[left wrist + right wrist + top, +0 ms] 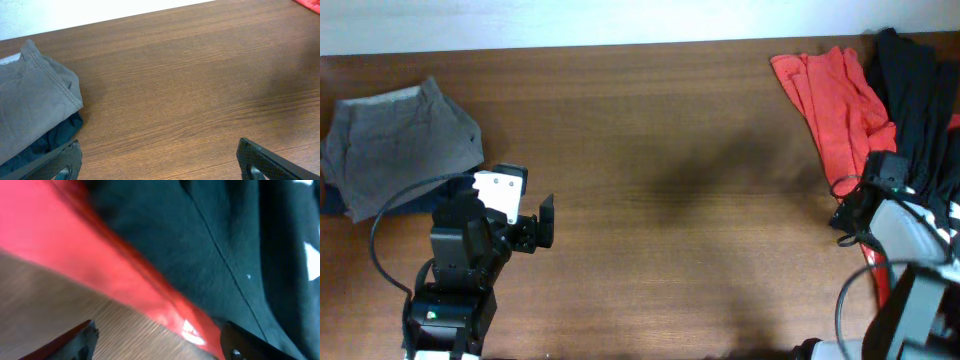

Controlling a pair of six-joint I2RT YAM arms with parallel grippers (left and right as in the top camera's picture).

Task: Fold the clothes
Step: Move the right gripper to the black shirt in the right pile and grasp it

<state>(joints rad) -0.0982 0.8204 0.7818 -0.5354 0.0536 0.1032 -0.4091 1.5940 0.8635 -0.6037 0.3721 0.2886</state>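
A folded grey garment [400, 140] lies on a dark blue one at the table's far left; it also shows in the left wrist view [30, 105]. A crumpled red garment [830, 100] and a black garment [920, 100] lie piled at the far right. My left gripper [535, 230] is open and empty over bare wood, right of the grey stack [160, 165]. My right gripper [855, 205] is open, low at the left edge of the pile, its fingers either side of the red cloth's edge [155, 340], with black cloth [215, 245] beyond.
The wooden table [660, 180] spans the view, its far edge against a white wall. The left arm's base [445, 310] and the right arm with its cables [910, 290] stand at the near edge.
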